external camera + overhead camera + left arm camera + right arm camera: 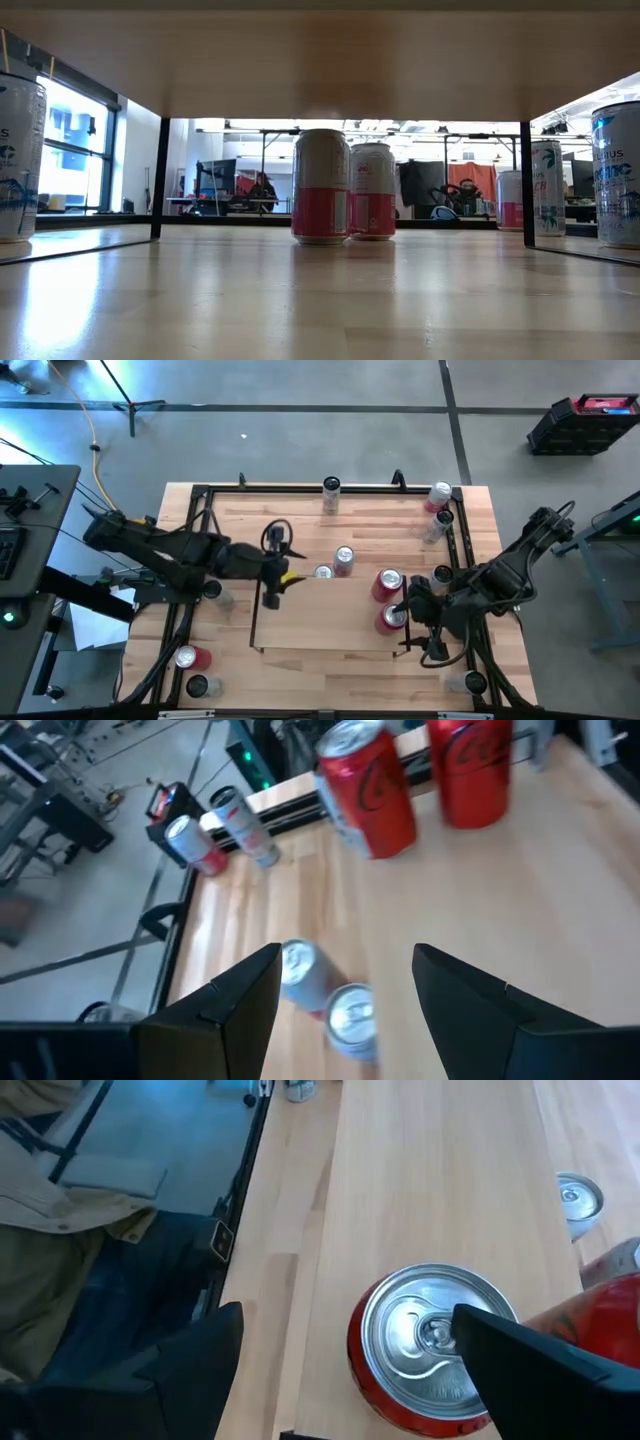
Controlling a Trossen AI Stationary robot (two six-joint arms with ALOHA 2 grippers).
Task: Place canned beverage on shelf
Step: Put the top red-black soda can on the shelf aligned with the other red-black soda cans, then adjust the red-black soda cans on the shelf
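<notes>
Above upright red can [432, 1345] (silver top, tab visible), right gripper [350, 1370] spread wide; left gripper [345, 995] open, empty.

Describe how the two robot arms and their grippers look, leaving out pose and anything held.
Both arms are dark, nearly black, built of chunky jointed segments. The left arm has a black cable looping near its wrist and a small yellow mark by the left gripper. The right arm carries looping black cables too. The right gripper has broad, flat, matte-black fingers.
</notes>
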